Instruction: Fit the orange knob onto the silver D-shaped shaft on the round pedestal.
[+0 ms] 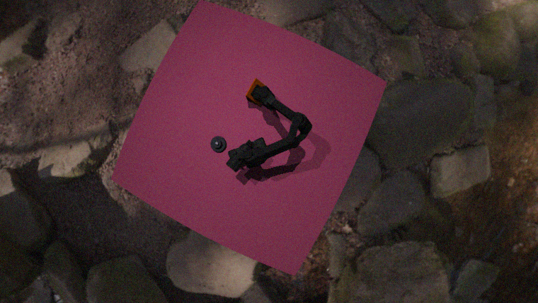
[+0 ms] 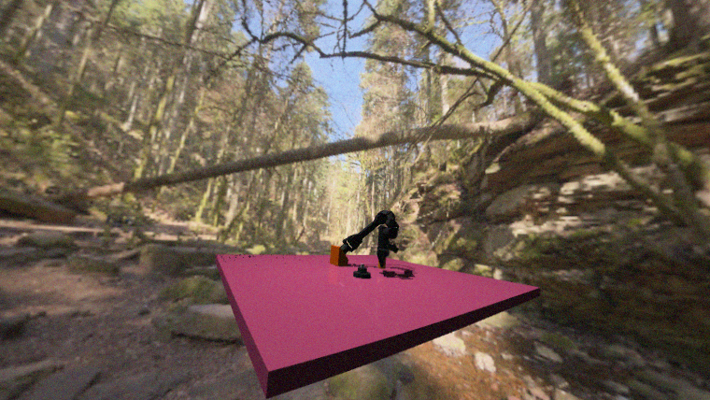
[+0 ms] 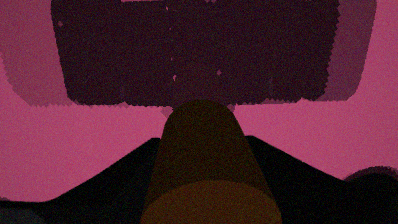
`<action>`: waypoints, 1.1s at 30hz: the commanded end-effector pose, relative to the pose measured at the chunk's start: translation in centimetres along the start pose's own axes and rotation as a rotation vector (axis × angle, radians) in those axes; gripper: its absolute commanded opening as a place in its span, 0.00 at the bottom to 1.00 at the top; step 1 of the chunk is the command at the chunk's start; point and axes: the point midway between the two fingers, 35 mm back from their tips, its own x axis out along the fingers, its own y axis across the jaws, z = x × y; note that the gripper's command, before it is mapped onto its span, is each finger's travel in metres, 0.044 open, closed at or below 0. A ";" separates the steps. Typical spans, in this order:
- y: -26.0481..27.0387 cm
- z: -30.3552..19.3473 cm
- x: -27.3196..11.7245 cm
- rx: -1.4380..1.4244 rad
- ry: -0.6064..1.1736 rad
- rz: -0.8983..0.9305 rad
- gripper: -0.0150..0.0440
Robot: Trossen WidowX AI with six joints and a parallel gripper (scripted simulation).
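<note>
The orange knob (image 3: 210, 204) (image 2: 381, 266) is a cylinder, dark in shadow along its side, with its round end toward the wrist camera. My gripper (image 3: 202, 145) (image 2: 381, 261) is shut on it, one black finger on each side. The knob's hole is hidden, and I cannot tell whether its lower end touches the table. In the top view the arm covers the knob. The dark round pedestal (image 1: 218, 149) (image 2: 362, 275) stands to the left of my gripper in the top and exterior views. Its short silver shaft (image 1: 216, 143) (image 2: 362, 267) points up; its flat side cannot be made out.
The pink square table (image 1: 195, 93) (image 2: 318, 318) carries everything. An orange block (image 1: 255, 82) (image 2: 338, 255) sits at the arm's base, behind the pedestal in the exterior view. The arm's dark shadow falls on the table beside it. Stones and forest surround the table.
</note>
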 end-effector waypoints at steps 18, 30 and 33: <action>-0.8 0.1 -6.7 -0.001 0.003 -0.012 0.25; -0.7 0.0 -10.6 -0.019 0.000 -0.005 0.25; -0.7 0.0 -11.3 -0.023 -0.002 -0.002 0.25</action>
